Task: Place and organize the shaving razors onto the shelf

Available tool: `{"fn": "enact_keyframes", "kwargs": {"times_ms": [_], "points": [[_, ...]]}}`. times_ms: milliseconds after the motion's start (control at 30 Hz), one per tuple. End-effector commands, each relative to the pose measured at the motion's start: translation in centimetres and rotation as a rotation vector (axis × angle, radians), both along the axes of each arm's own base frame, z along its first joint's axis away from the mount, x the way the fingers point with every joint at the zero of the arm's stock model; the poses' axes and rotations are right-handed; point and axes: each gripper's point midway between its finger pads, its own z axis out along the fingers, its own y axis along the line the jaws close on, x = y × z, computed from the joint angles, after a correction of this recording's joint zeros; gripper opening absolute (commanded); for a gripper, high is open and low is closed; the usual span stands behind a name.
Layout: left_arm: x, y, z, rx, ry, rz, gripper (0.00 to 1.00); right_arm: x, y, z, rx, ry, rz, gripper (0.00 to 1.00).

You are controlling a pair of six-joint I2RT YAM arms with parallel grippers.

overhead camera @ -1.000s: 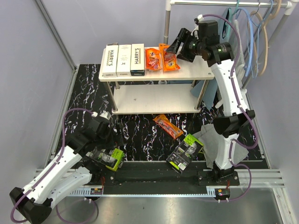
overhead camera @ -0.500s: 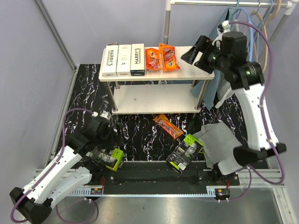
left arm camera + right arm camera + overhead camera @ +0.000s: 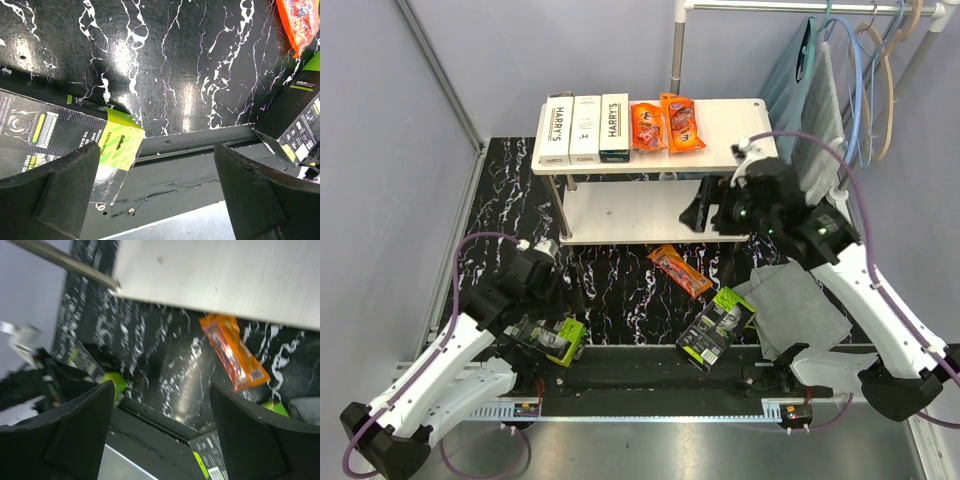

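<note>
So, three white HARRY'S boxes (image 3: 585,128) sit side by side at the left end of the shelf (image 3: 730,150), up on the top board. Two orange packs (image 3: 667,125) are lined up right next to them.

The rest is down on the black marbled floor mat (image 3: 610,290). A third orange pack (image 3: 680,270) lies at an angle just in front of the shelf. Nearer the front edge there's a black-and-lime blister pack (image 3: 717,325) just beside the grey cloth (image 3: 795,305). A second blister pack (image 3: 548,340) is over on the left, under the left arm.

The left gripper (image 3: 156,150) hangs low over the mat's front edge with its fingers spread wide and nothing between them. That second blister pack's lime corner pokes out beside its left finger.

The right gripper (image 3: 161,390) is by the shelf's right end, about level with the lower board and tipped toward the floor. It's also spread wide with nothing in it, and its camera looks past a shelf board at the orange pack on the floor.
</note>
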Motion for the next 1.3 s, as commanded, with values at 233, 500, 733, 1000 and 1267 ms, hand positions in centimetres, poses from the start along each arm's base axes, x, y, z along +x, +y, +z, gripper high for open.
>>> {"fn": "enact_keyframes", "kwargs": {"times_ms": [233, 500, 733, 1000, 1267], "points": [[0.5, -0.7, 0.5, -0.033, -0.036, -0.02, 0.99, -1.7, 1.0, -11.6, -0.128, 0.129, -0.056, 0.86], [0.6, -0.7, 0.5, -0.034, -0.036, -0.021, 0.99, -2.0, -0.1, -14.7, -0.207, 0.192, -0.104, 0.86], [0.6, -0.7, 0.5, -0.033, -0.034, -0.021, 0.99, -1.1, 0.4, -18.4, -0.277, 0.227, -0.099, 0.82], [0.5, -0.8, 0.3, -0.027, -0.022, -0.028, 0.99, 1.6, 1.5, -22.2, -0.437, 0.239, -0.056, 0.75], [0.5, -0.8, 0.2, -0.025, -0.02, -0.028, 0.99, 3.1, 2.8, -24.8, -0.413, 0.297, -0.018, 0.65]]}}
